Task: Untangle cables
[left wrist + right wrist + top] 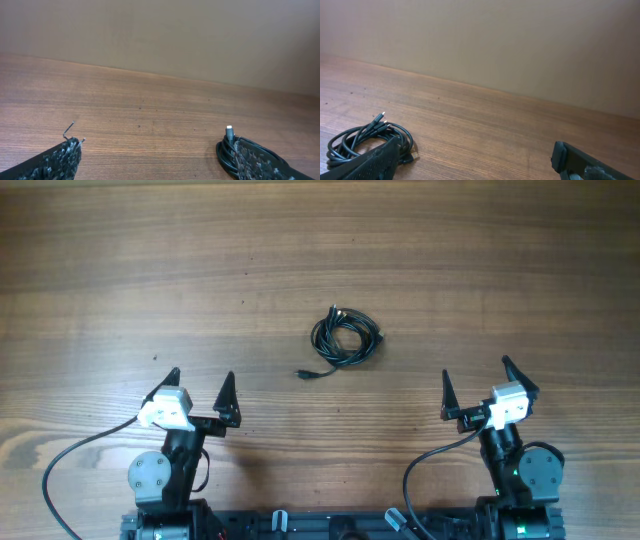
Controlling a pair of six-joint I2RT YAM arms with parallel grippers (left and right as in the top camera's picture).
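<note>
Overhead: cables [345, 337] sit coiled mid table [120, 260], well apart from left gripper [202, 376] and right gripper [476, 370], both spread wide and empty. Risk: pinching the whole coil likely drags it tighter, and thin strands may slip.

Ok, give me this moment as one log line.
cables: one coiled bundle, lying free | left hand: open, empty | right hand: open, empty | untangling: not yet begun

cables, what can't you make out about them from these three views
Overhead: the cables are too small to count cords or crossings.
Left wrist: the left end effector and the bottom edge hide most of them.
Right wrist: the right end effector covers their near side.
</note>
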